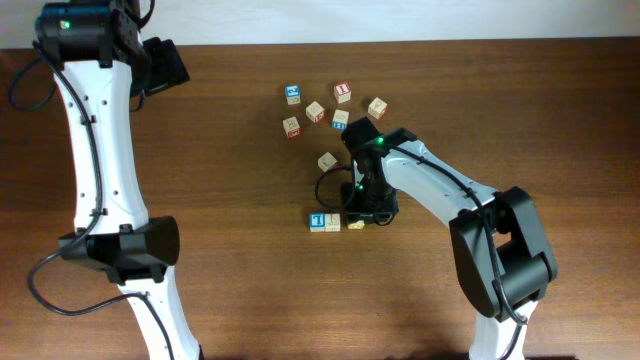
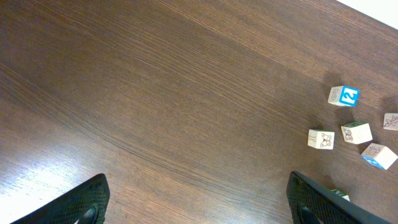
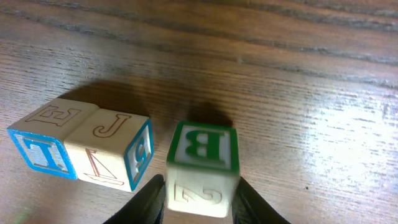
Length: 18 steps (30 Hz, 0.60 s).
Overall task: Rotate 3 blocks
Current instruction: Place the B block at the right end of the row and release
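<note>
- The right claw (image 3: 200, 202) is set narrowly astride the green-printed block (image 3: 202, 155); whether it is gripped cannot be told.
- That block is judged seated on the counter (image 3: 298, 93), just beside the two blue-printed blocks (image 3: 93, 146), presumably to complete the row.
- The left claw (image 2: 196, 211) is held wide, well clear.

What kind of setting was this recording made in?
Probably a robotics lab bench: a white left arm and right arm work at a dark wood-grain table, with small alphabet blocks scattered on it.
</note>
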{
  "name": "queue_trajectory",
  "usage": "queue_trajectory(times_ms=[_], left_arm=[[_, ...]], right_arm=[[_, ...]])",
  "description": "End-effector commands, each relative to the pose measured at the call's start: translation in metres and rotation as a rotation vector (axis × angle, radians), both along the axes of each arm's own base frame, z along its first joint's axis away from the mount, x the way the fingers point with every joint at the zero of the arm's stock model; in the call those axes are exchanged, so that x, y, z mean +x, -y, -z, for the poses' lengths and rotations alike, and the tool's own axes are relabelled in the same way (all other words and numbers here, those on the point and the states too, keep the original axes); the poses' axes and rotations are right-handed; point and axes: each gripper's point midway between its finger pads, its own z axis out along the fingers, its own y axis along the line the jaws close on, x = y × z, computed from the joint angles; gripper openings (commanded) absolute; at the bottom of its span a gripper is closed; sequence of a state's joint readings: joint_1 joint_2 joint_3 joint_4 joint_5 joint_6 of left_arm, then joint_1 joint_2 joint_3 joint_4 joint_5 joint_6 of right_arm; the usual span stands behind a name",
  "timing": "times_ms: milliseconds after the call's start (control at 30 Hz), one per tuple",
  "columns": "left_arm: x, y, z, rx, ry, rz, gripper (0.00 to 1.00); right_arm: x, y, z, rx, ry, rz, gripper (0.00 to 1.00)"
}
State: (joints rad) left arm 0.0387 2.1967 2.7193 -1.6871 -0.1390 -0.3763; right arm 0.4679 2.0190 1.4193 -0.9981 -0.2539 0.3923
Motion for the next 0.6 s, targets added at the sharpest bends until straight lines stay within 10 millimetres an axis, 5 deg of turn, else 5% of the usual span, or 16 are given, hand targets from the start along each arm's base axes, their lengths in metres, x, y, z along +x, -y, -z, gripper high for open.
queue_trajectory(times_ms=[0,133,200,300,367,567], left_arm=[[-0.003,0.000,-0.011,0.002,0.028,0.008,0.90],[-0.003,0.000,-0.011,0.002,0.028,0.008,0.90],[-0.003,0.000,-0.011,0.002,0.028,0.008,0.90],[-0.003,0.000,-0.011,0.002,0.028,0.008,0.90],[-0.002,0.000,-0.009,0.001,0.024,0.008,0.93],[0.003,0.000,0.004,0.000,-0.008,0.008,0.93]], right_arm=[[0.004,-0.006,-0.007,0.031,-0.005,0.010,0.40],[0.008,-0.007,-0.011,0.036,0.003,0.010,0.42],[0.017,-0.006,-0.031,0.031,0.014,0.021,0.42],[0.034,0.026,-0.056,-0.077,0.044,0.073,0.34],[0.030,0.040,-0.043,-0.142,0.022,0.125,0.26],[0.006,0.034,-0.006,-0.169,-0.026,0.118,0.25]])
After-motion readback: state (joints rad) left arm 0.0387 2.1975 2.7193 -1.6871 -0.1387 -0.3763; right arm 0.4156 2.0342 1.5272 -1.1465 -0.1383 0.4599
